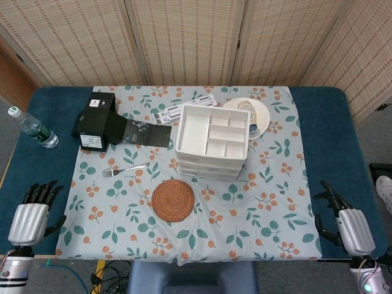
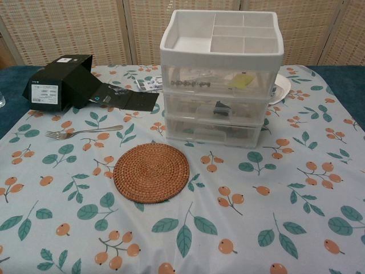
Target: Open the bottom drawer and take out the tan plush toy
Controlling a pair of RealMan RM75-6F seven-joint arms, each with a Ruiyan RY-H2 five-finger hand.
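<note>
White plastic drawer unit is being seen mid-table, bottom drawer shut; tan plush toy cannot be made out. Woven coaster is lying just before it. Left hand and right hand are being kept at table edges, fingers apart, holding nothing

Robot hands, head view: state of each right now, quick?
Left robot hand: open, holding nothing, at the table's near left edge.
Right robot hand: open, holding nothing, at the near right edge.
</note>
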